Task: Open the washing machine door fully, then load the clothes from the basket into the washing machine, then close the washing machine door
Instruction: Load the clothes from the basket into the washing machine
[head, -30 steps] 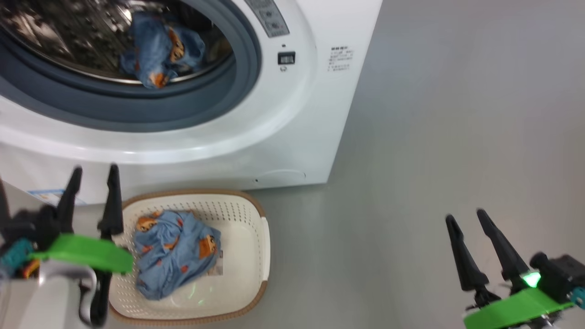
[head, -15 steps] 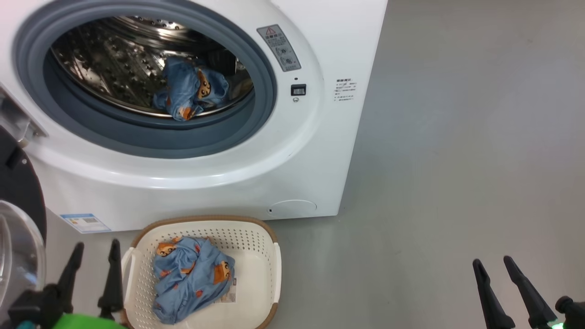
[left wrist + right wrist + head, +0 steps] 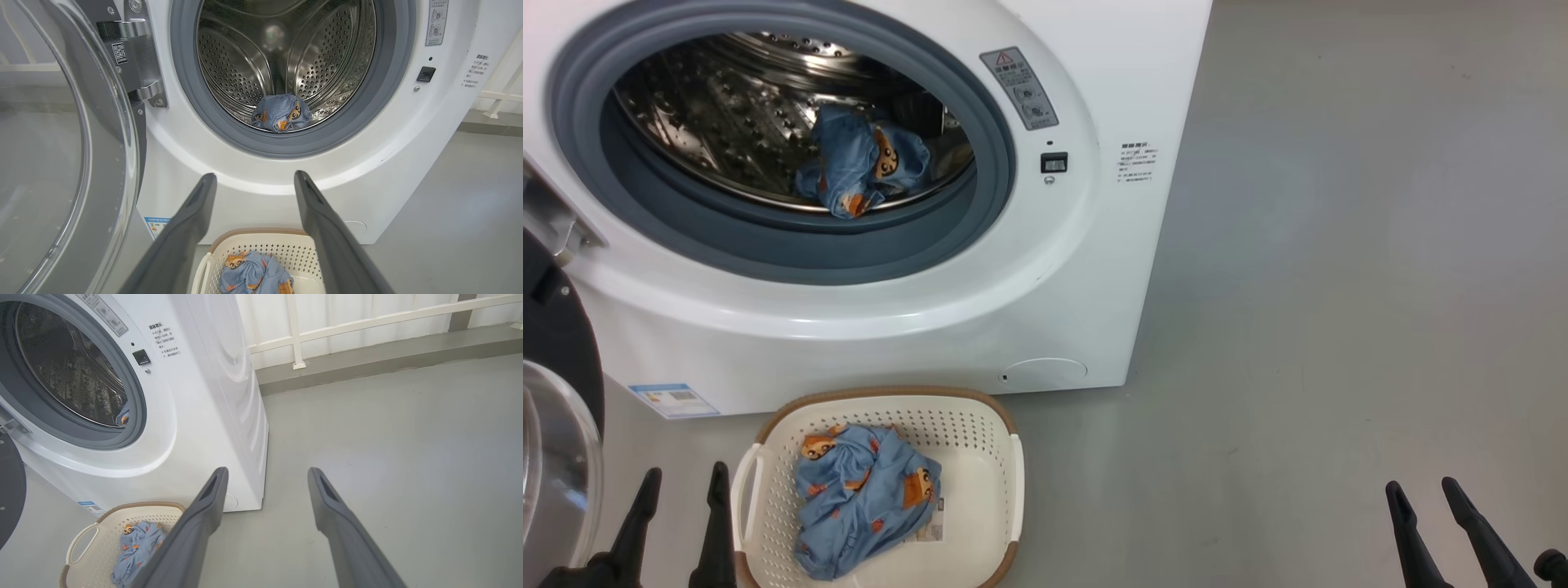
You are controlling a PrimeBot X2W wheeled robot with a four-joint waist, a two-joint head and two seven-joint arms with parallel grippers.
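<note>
Washing machine door (image 3: 560,343) open leftward, basket (image 3: 882,394) handles left and right.

Left end effector (image 3: 686,470), right end effector (image 3: 1419,483): tapered, perhaps slotted dark-grey fingers (image 3: 327,232).

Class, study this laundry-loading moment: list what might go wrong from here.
1. The blue garment in the drum lies at the front lip by the gasket; the door might trap it.
2. The bunched garment in the basket could trail or drop if pinched by one fold.
3. The open door stands close beside the left gripper; a swing may knock it.
</note>
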